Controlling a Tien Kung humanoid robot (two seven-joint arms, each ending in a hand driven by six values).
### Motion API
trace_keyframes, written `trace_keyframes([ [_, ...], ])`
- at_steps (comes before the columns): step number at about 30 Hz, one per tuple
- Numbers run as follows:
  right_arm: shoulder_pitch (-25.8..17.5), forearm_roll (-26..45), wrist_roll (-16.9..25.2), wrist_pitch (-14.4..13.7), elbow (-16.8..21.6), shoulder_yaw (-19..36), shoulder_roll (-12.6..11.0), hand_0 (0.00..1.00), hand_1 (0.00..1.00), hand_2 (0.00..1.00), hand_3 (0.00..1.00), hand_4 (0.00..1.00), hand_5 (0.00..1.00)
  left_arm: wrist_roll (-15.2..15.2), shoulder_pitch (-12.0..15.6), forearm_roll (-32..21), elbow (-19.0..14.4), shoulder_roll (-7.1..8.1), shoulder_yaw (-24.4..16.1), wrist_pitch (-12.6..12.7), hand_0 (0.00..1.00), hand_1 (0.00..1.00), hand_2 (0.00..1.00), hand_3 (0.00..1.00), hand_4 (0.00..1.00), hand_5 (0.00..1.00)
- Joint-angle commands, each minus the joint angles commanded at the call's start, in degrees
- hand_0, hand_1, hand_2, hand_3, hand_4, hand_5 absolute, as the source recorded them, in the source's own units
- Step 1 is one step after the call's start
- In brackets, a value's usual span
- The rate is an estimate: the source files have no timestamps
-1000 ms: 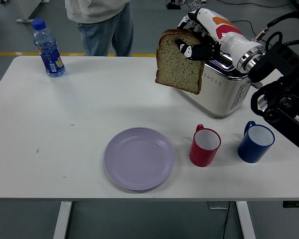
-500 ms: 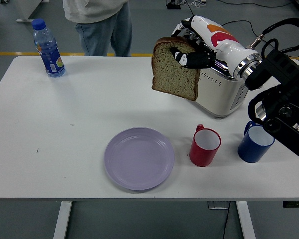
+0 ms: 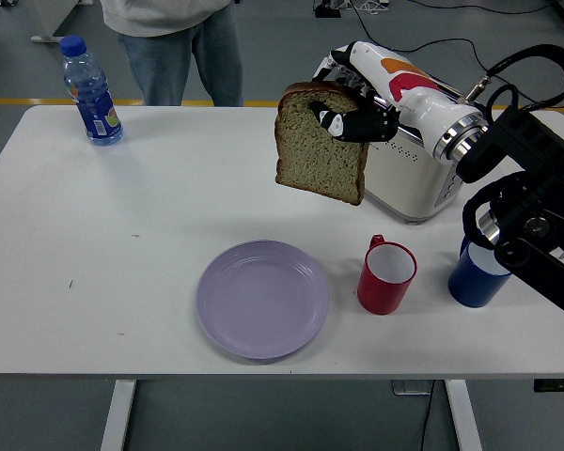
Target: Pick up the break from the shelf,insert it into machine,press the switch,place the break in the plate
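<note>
- Brown-crusted bread slice (image 3: pixel 320 143) hangs in the air, tilted, over the table btwn the toaster and the plate, clear of both.
- Right hand (image 3: pixel 357 99) pinches the slice at its top edge: dark thumb w/ white patches across the near face, other fingers curled behind the crust. White forearm shell w/ orange and red marking, silver wrist ring, black arm coming in from the right edge.
- Toaster (image 3: pixel 409 174) is white/cream, at the table's far right, partly hidden by hand and forearm; slots not visible. Control buttons down its right end, no readable writing.
- Plate (image 3: pixel 262 299), lilac, sits near the front edge, centre, below and left of the slice.
- Red mug (image 3: pixel 386 274) just right of the plate, handle to the back, white inside.
- Blue mug (image 3: pixel 473 276) further right, partly covered by the arm's black joint.
- Water bottle (image 3: pixel 91 91) upright at far left corner: blue cap, blue label w/ yellow and green print, text too small to read.
- White table (image 3: pixel 122 235).
- Person (image 3: pixel 174 42) stands beyond the far edge: pale top, blue jeans; hands out of frame.
</note>
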Motion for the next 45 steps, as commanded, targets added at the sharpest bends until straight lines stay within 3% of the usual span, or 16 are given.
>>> trace_keyframes([
  [23, -1.9, -0.3, -1.0, 0.0, 4.3, -1.0, 0.5, 0.160, 0.207, 0.355, 0.450, 0.509, 0.115, 0.0, -0.1, -0.4, 0.0, -0.07, 0.3, 0.0, 0.692, 0.710, 0.695, 0.570, 0.295, 0.815],
  [45, -3.9, 0.2, -1.5, -0.2, 6.2, -2.1, 1.2, 0.158, 0.200, 0.354, 0.448, 0.507, 0.116, 0.1, 0.1, 0.4, 0.0, -0.15, -0.2, 0.0, 0.692, 0.709, 0.694, 0.571, 0.296, 0.815],
])
